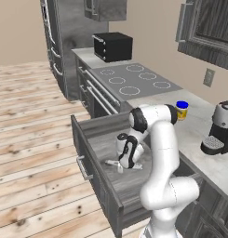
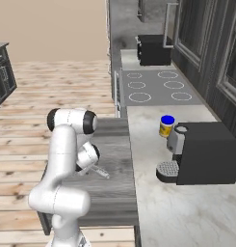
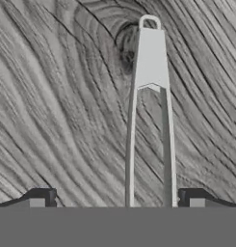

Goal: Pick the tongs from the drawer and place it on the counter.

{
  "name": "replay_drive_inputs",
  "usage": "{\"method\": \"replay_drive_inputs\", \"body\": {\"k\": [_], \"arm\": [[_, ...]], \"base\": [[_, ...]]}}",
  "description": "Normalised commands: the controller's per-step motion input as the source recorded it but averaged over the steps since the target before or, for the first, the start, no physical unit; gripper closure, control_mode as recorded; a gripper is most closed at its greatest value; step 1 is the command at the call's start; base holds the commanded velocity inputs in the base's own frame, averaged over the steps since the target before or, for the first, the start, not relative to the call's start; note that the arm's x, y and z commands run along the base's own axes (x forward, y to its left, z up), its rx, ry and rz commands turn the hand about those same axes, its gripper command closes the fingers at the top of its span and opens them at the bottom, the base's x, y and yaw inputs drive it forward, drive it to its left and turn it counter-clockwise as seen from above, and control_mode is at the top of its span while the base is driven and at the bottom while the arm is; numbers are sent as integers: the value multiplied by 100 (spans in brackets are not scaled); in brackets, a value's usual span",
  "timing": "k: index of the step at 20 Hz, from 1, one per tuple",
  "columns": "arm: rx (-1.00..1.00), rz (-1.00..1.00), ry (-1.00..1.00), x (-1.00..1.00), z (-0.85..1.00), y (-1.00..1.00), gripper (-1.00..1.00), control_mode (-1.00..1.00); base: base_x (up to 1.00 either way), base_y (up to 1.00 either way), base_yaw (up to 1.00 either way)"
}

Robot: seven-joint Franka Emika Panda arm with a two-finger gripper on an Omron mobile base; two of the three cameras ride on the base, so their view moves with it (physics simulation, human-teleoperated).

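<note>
The drawer (image 1: 94,153) is pulled out from under the desk (image 2: 187,212). The tongs (image 3: 149,120) lie flat on the drawer's grey wood floor.

The arm bends down into the drawer. The tool (image 1: 125,163) hangs low over the tongs. In the hand view, its two dark tips stand wide apart at the bottom, one on each side of the tongs. The two thin arms of the tongs run up between the tips. They meet at the far end, where there is a flat light part and a small loop. The tool is wide open and grasps nothing. I cannot tell if the tips touch the drawer floor.

In the left base view, one end of the tongs pokes out beside the tool, toward the drawer front. In the right base view, the tongs (image 2: 98,170) stick out from under the hand toward the desk side.

On the desk stands a small yellow jar (image 2: 166,126) with a blue lid. Just beside it is a dark coffee machine (image 2: 201,153). Past them is the stovetop (image 2: 158,88) with white rings. A black microwave (image 1: 113,46) sits at the far end. The floor (image 1: 31,121) is light wood planks.
</note>
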Motion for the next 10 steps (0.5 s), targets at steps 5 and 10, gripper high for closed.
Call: {"method": "replay_drive_inputs", "body": {"k": [5, 10], "arm": [[0, 0, 4, 100, -44, 0, -100, -100], [0, 0, 9, 100, -61, -4, -100, -100]], "base": [[0, 0, 0], [0, 0, 0]]}}
